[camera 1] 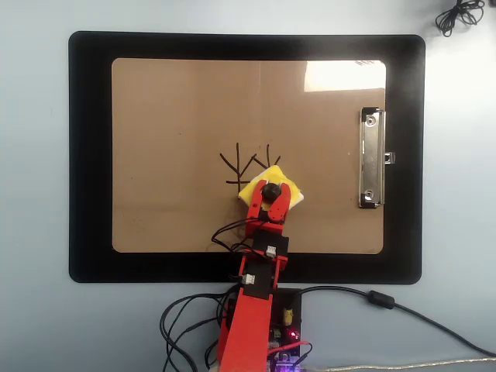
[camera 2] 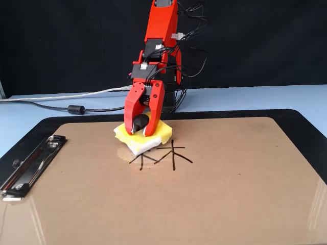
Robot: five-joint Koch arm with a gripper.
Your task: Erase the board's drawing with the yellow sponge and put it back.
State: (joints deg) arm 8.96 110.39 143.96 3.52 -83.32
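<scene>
Gripper (camera 2: 142, 128) jaws pinch the yellow sponge (camera 2: 153, 142) by its black knob (camera 2: 140, 122); sponge likely soft, light, knob the firm hold.

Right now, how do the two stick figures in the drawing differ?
In the overhead view, the left figure shows whole and uncovered; the right figure shows only its top strokes, its lower part hidden under the yellow sponge held by the gripper. Both are thin black lines on the board.

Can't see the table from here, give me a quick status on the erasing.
Hand shut on sponge knob. Sponge down on board, covering part of the drawing. Most lines not yet erased. Nothing in the way.
</scene>
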